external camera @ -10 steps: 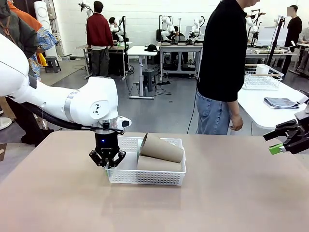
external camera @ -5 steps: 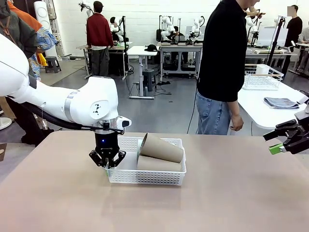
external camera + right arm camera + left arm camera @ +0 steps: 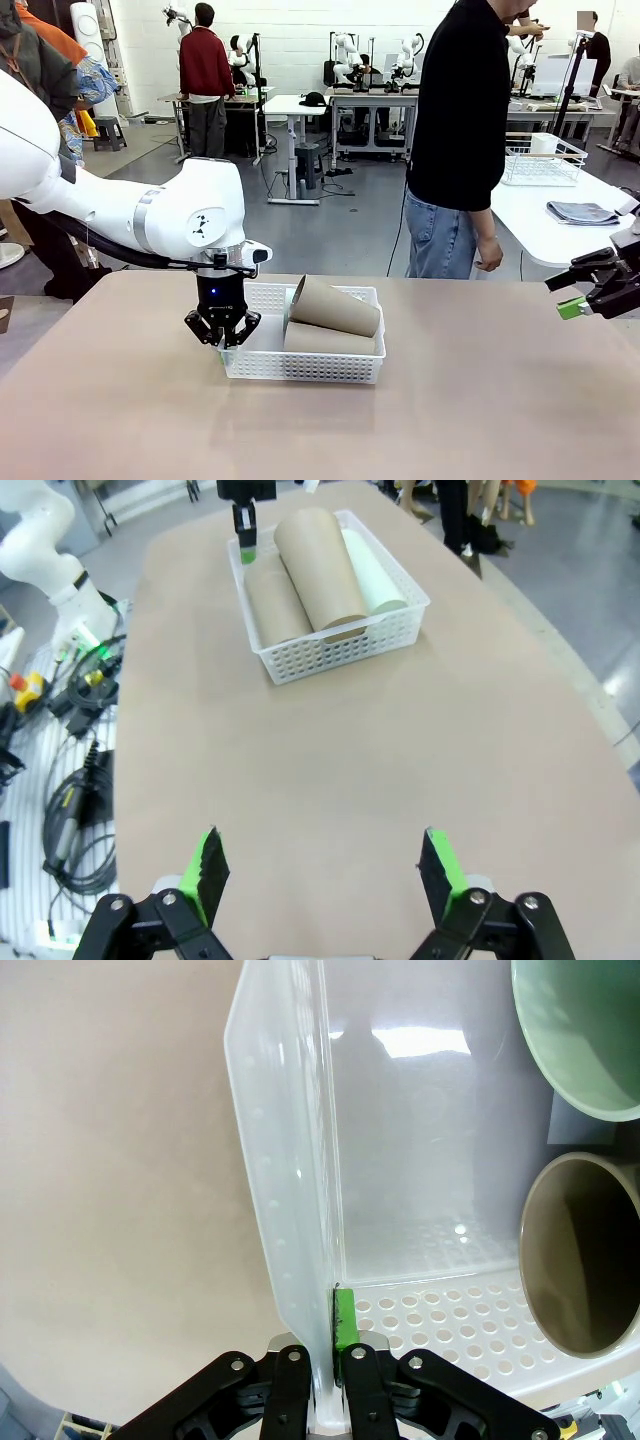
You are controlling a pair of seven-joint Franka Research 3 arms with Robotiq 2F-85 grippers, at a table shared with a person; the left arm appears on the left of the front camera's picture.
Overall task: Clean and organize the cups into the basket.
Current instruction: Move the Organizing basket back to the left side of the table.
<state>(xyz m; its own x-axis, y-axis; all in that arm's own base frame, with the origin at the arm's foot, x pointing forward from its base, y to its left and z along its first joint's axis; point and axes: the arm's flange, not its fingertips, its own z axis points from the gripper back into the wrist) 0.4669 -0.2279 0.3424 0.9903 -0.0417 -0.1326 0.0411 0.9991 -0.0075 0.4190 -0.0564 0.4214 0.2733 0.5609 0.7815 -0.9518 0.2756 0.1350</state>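
Note:
The white lattice basket sits mid-table. Two tan-brown cups lie in it on their sides, one stacked on the other. My left gripper points straight down, shut on the basket's left end wall. In the left wrist view the fingers pinch that wall, with a mint green cup's mouth and a tan cup's mouth inside. My right gripper hovers open at the table's right edge. Seen past its jaws, the basket holds tan cups and the mint cup.
A person in a black shirt stands at the far side, hands down. A second white table with a wire basket is at the back right. Cables and a control box lie off the table's edge.

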